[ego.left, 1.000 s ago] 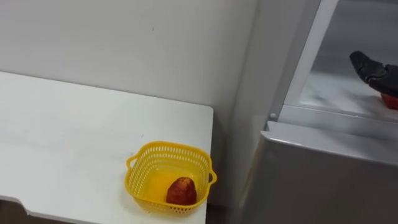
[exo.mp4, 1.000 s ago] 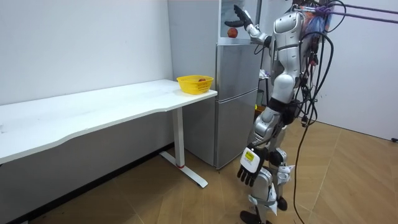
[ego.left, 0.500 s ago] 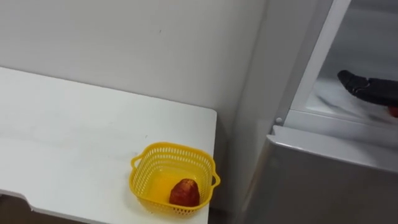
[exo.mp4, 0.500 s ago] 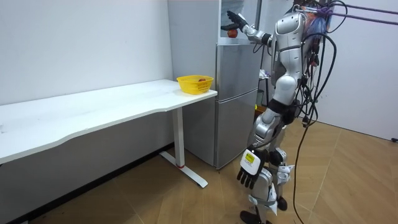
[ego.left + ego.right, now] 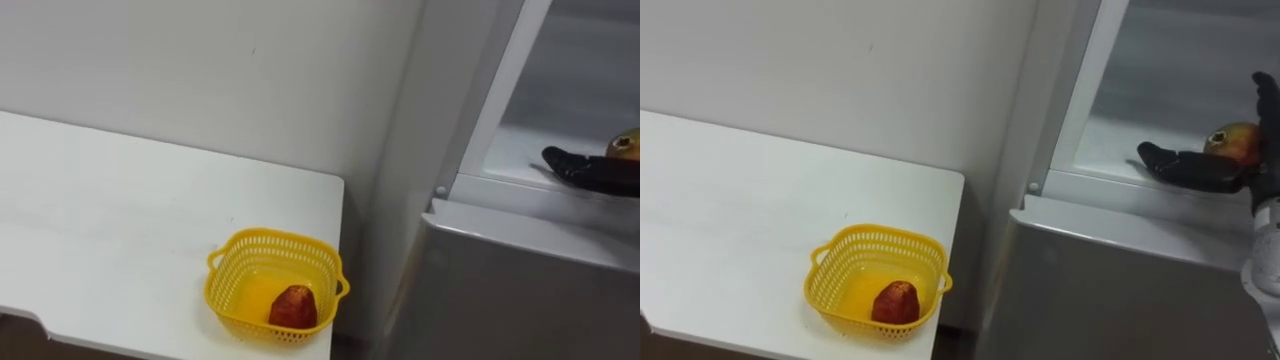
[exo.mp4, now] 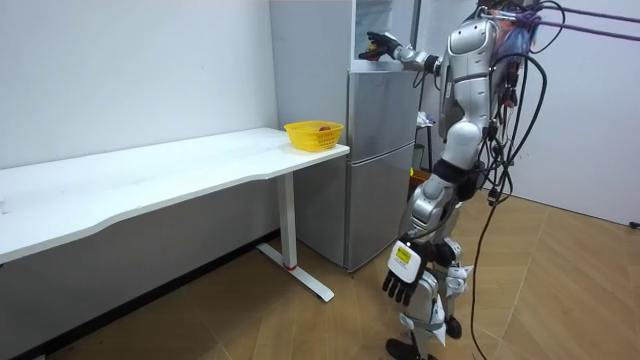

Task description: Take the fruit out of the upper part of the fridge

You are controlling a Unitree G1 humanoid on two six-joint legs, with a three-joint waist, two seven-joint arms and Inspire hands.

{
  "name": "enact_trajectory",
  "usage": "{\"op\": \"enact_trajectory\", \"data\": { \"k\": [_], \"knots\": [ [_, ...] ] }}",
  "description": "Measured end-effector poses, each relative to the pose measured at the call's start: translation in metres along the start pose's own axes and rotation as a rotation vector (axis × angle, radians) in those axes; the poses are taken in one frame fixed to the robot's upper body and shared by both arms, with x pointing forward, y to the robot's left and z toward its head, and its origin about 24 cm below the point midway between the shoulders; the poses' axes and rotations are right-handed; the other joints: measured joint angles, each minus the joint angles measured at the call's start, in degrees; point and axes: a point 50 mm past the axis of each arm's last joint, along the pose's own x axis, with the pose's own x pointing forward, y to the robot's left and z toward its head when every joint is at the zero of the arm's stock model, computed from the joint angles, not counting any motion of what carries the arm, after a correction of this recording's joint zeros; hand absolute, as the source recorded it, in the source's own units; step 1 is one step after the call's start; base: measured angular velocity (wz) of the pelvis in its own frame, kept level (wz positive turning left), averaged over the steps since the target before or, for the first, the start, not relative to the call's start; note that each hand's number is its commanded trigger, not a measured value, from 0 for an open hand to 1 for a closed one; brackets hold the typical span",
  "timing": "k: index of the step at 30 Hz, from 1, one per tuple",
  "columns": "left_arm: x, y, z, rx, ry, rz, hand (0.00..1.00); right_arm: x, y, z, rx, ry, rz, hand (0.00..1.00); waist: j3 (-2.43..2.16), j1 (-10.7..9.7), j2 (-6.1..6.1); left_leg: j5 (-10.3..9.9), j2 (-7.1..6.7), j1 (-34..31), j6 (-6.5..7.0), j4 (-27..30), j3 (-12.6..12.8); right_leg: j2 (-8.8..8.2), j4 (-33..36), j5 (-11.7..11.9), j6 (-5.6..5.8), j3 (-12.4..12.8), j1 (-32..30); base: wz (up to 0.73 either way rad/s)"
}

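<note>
Right eye view shows the right hand (image 5: 1192,168) reaching into the open upper compartment of the fridge (image 5: 1120,290). Its fingers lie straight along the front of the shelf (image 5: 1105,145), pointing to the robot's left. The thumb stands up apart from them at the view's right edge, so the hand is spread wide, not clamped on anything. The pomegranate (image 5: 1236,142) (yellow with a red blush) sits on the shelf in the gap between thumb and fingers, just behind the fingers; whether it touches them I cannot tell. The lower door of the fridge is closed.

To the left of the fridge, a white surface (image 5: 730,200) stands against the wall (image 5: 840,70). A yellow basket (image 5: 878,233) sits on the corner of the surface nearest the fridge, close to the front edge. It holds a red fruit (image 5: 896,303) lying toward the basket's front.

Room view has the robot standing upright facing the fridge, right arm raised to the upper compartment. The left hand (image 6: 400,283) hangs low beside its knee, fingers relaxed and holding nothing
</note>
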Motion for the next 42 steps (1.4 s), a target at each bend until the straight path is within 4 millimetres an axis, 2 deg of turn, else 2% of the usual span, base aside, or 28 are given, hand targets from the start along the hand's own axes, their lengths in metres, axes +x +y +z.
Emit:
{"op": "enact_trajectory", "data": {
  "k": [7,11,18,19,20,21,22,33,42],
  "knots": [
    [-0.001,0.002,0.0,0.002,-0.01,0.009,0.0,0.001,-0.001,-0.002,-0.014,0.004,0.006,0.0,0.07,-0.19,0.45,0.0,0.0,0.04,0.0,-0.07,-0.05,0.0,0.03,0.0,0.0,0.03,0.07,0.0],
    [-0.001,0.003,0.002,0.001,-0.017,0.013,0.0,0.001,-0.004,-0.008,-0.041,0.026,0.015,0.0,0.08,-0.15,0.47,0.0,-0.04,0.0,0.0,-0.2,-0.04,0.0,0.03,0.0,0.0,0.13,0.07,0.0],
    [-0.001,0.003,0.002,0.0,-0.015,0.012,0.0,0.002,-0.006,-0.007,-0.052,0.018,0.039,0.0,0.05,-0.54,0.42,0.0,0.0,-0.2,0.0,-0.18,0.01,0.0,0.04,0.0,0.0,0.17,-0.15,0.0],
    [-0.001,0.003,0.002,-0.001,-0.015,0.012,0.0,0.002,-0.006,-0.007,-0.052,0.018,0.041,0.21,0.03,-0.58,0.39,0.0,-0.01,-0.33,0.0,-0.15,0.02,0.0,0.04,0.0,0.0,0.18,-0.15,0.0],
    [-0.001,0.003,0.002,-0.001,-0.015,0.012,0.0,0.002,-0.006,-0.007,-0.052,0.018,0.042,0.21,0.02,-0.61,0.37,0.0,-0.01,-0.36,0.0,-0.13,0.02,0.0,0.04,0.0,0.0,0.18,-0.15,0.0],
    [-0.001,0.003,0.002,-0.001,-0.016,0.012,0.0,0.002,-0.005,-0.007,-0.053,0.019,0.047,0.74,0.01,-0.64,0.36,0.0,-0.01,-0.36,0.0,-0.12,0.01,0.0,0.03,0.0,0.0,0.17,-0.15,0.0],
    [-0.001,0.003,0.002,-0.001,-0.016,0.011,0.0,0.002,-0.005,-0.008,-0.053,0.02,0.049,1.0,0.01,-0.59,0.35,0.0,-0.01,-0.36,0.0,-0.08,0.02,0.0,0.03,0.0,0.0,0.18,-0.14,0.0],
    [-0.001,0.003,0.001,0.036,-0.01,0.01,0.0,0.003,-0.005,-0.01,-0.053,0.033,0.112,1.0,0.15,-0.5,0.56,0.0,0.0,-0.69,0.01,0.08,-0.03,-0.03,0.09,0.0,-0.01,0.14,-0.13,0.0],
    [-0.001,0.004,0.001,0.024,-0.011,0.003,0.0,0.009,-0.014,-0.004,-0.121,0.0,0.079,1.0,0.25,-0.27,0.7,0.0,0.04,-0.78,0.0,0.11,-0.08,0.01,0.05,0.0,-0.01,0.16,-0.11,0.0]
  ]
}}
